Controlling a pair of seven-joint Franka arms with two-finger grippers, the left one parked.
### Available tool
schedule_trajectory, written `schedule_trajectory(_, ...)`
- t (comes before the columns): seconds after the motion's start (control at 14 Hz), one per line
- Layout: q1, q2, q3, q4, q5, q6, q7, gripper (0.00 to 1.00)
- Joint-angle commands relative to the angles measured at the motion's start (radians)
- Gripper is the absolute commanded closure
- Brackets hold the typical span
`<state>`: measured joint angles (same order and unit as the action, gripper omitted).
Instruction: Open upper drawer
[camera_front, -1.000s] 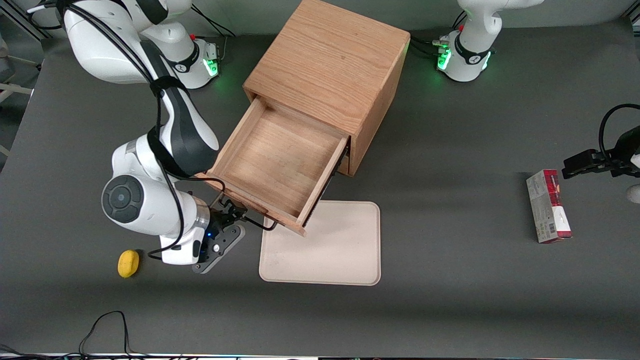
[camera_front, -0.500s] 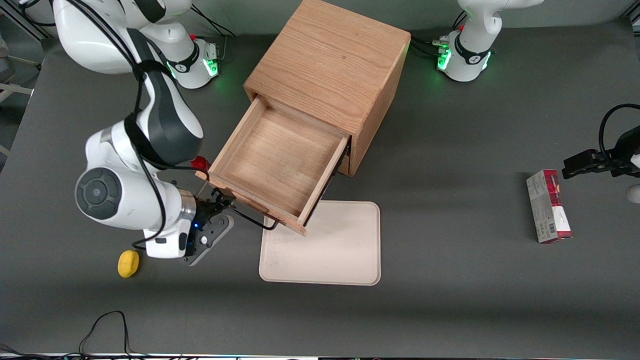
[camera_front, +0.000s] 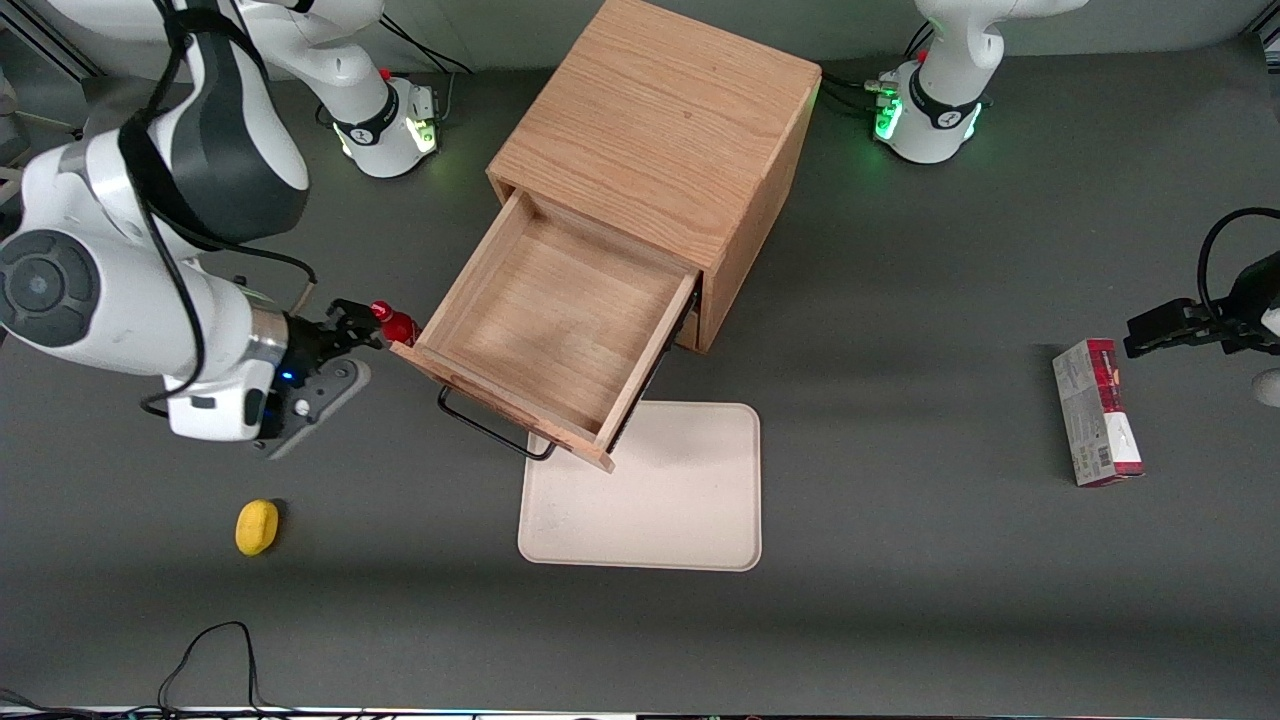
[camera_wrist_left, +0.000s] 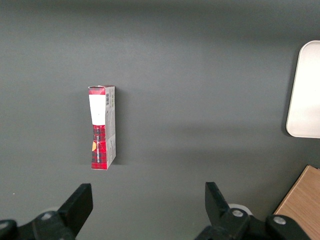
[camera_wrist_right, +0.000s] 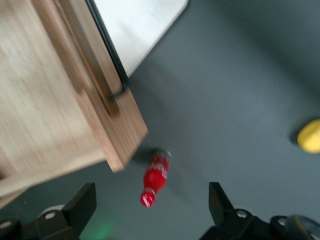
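The upper drawer (camera_front: 545, 320) of the light oak cabinet (camera_front: 660, 130) stands pulled far out, its plain wooden box showing nothing inside. Its black bar handle (camera_front: 490, 428) is free, with nothing touching it. My right gripper (camera_front: 350, 322) hangs open beside the drawer's front corner, toward the working arm's end of the table, holding nothing. In the right wrist view the gripper (camera_wrist_right: 152, 210) hovers above a small red bottle (camera_wrist_right: 155, 177) standing on the table, next to the drawer's corner (camera_wrist_right: 122, 145) and the handle (camera_wrist_right: 105, 50).
The red bottle (camera_front: 393, 322) stands close to the drawer's corner. A beige tray (camera_front: 690, 500) sits under the drawer's front. A yellow lemon-like object (camera_front: 257, 526) lies nearer the front camera. A red and white box (camera_front: 1097, 412) lies toward the parked arm's end.
My gripper has left the handle and swung away from the drawer front, toward the working arm's end and farther from the front camera. The drawer stays open. The red bottle has come into sight.
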<state>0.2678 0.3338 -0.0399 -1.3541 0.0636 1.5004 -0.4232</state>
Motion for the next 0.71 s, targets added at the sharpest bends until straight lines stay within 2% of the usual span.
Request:
schedule_trajectory(0.0, 0.004, -0.264, -0.06, -0.34, -0.019, 0.121, 0.037, 0.0)
schedule_trajectory(0.07, 0.004, -0.322, -0.089, -0.388, -0.019, 0.13, 0.041, 0.0)
schedule_trajectory(0.21, 0.004, -0.369, -0.106, -0.392, -0.019, 0.094, 0.166, 0.0)
schedule_trajectory(0.43, 0.004, -0.389, -0.141, -0.366, -0.036, 0.09, 0.257, 0.0)
schedule_trajectory(0.64, 0.005, -0.394, -0.146, -0.35, -0.024, 0.107, 0.323, 0.0)
